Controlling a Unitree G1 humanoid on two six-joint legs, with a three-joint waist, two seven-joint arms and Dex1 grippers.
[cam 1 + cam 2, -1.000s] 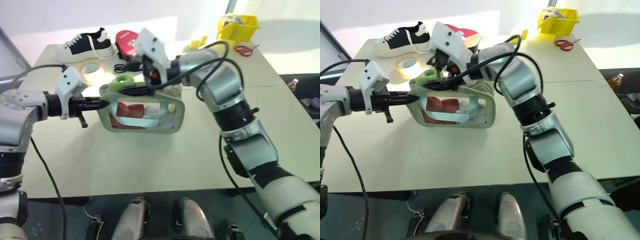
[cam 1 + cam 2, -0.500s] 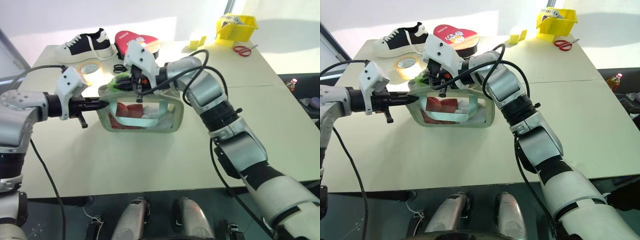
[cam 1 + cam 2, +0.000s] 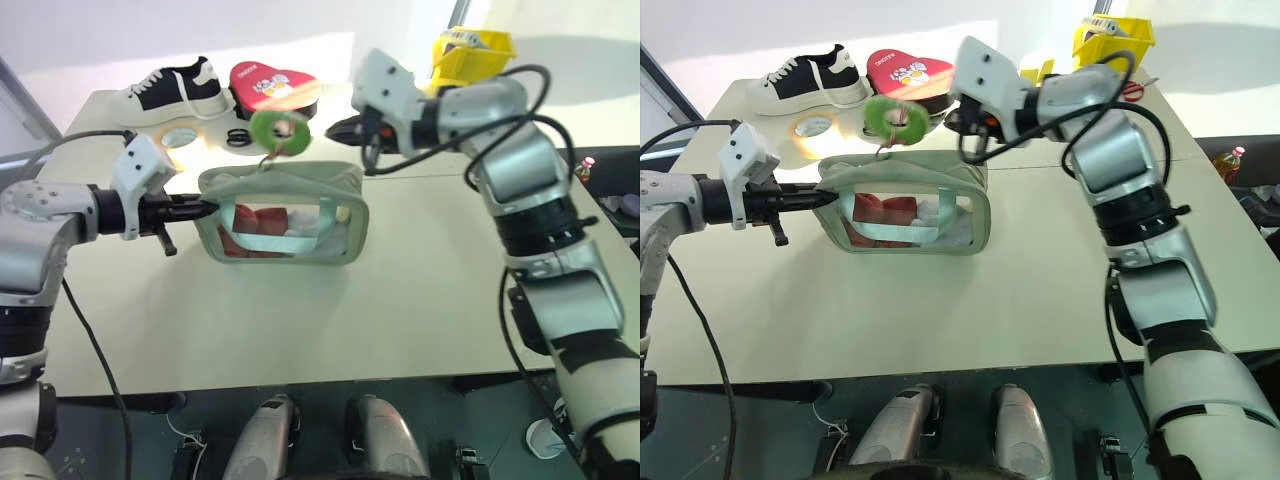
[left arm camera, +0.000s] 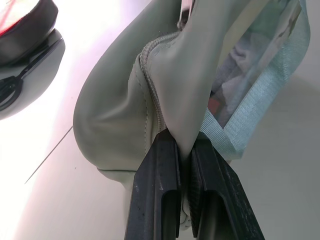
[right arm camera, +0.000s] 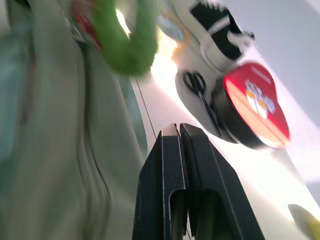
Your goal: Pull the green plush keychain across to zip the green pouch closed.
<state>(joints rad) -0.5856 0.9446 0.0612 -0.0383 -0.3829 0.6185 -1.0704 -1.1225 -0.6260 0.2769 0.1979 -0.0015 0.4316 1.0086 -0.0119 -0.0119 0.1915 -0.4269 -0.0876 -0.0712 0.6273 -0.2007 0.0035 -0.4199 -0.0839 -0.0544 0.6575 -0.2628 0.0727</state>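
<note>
**Keychain loose above the pouch, right fingers shut on nothing**

Pouch first: the green pouch (image 3: 285, 215) stands upright on the pale table (image 3: 400, 300), clear front window facing the camera, red and white contents showing through it. Its left end is pinched between the two black fingers of the left gripper (image 3: 205, 208); the left wrist view shows the sage fabric and zipper seam squeezed in the narrow gap between the fingers (image 4: 160, 195), so that gripper is clamped on the pouch.

The green plush keychain (image 3: 279, 129) is up in the air just above the pouch's top edge, toward its left half, joined to the zipper line by a short link. Nothing grips it.

The right gripper (image 3: 340, 130) hangs above the table beside the pouch's right end, apart from the keychain and apart from the pouch. In the right wrist view its fingers (image 5: 172, 180) are pressed flat together with nothing between them, the blurred green ring and the pouch lying beyond.

Behind the pouch on the table lie a black-and-white sneaker (image 3: 172, 88), a red heart-shaped tin (image 3: 270, 82), a tape roll (image 3: 812, 127) and a pair of black scissors (image 3: 238, 137). At the far right corner sit a yellow bin (image 3: 474, 52) and red-handled scissors (image 3: 1130, 90).
</note>
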